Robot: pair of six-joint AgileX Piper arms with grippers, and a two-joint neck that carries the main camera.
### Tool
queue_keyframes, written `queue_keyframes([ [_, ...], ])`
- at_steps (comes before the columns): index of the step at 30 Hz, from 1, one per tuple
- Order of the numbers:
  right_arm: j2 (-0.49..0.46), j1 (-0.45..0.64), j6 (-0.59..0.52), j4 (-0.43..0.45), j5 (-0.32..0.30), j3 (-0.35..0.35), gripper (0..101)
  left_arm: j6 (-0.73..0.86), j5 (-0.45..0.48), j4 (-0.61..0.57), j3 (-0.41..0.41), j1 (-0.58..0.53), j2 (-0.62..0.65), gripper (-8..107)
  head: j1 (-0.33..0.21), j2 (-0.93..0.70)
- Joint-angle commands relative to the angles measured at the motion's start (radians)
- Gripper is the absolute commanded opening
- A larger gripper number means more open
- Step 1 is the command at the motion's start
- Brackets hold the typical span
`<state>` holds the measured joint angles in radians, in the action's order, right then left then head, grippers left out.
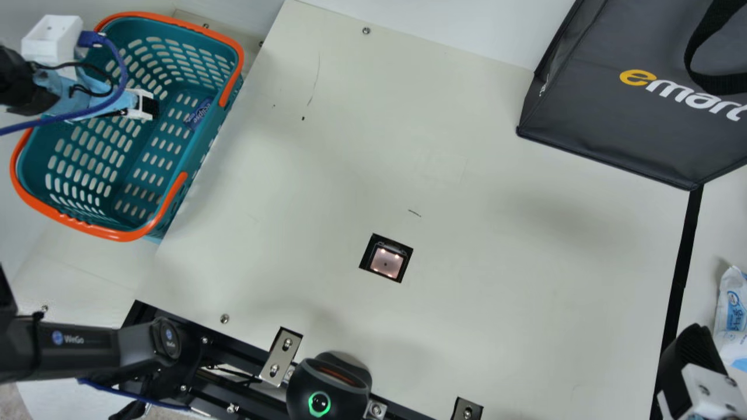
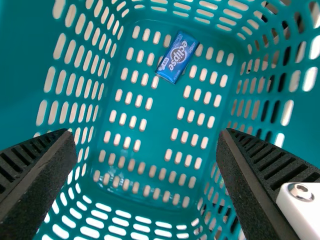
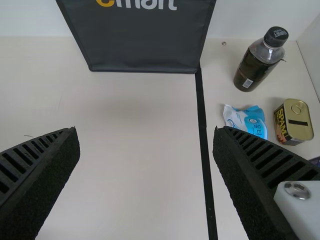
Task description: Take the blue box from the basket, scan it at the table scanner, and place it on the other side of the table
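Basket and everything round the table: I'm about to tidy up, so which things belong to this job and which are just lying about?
For the job:
- blue box, inside the basket
- scanner window in the table

Just lying about, as the task names none of them:
- dark bag
- dark bottle
- blue-and-white packet
- tin
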<state>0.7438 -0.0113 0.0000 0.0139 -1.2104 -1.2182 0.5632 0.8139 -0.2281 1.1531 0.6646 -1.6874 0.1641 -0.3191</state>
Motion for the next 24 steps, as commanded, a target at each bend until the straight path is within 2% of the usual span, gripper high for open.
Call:
queue_keyframes([
  [1, 0.0, 0.0, 0.0, 0.0, 0.0, 0.0, 95, 0.004, -0.006, 0.0, 0.006, -0.004, -0.031, 90, -0.026, -0.002],
  [10, 0.0, 0.0, 0.0, 0.0, 0.0, 0.0, 95, 0.034, -0.039, 0.005, 0.045, -0.032, -0.14, 90, -0.026, -0.002],
  [24, 0.0, 0.0, 0.0, 0.0, 0.0, 0.0, 95, 0.243, -0.153, -0.064, 0.065, -0.063, -0.31, 90, -0.026, -0.002],
])
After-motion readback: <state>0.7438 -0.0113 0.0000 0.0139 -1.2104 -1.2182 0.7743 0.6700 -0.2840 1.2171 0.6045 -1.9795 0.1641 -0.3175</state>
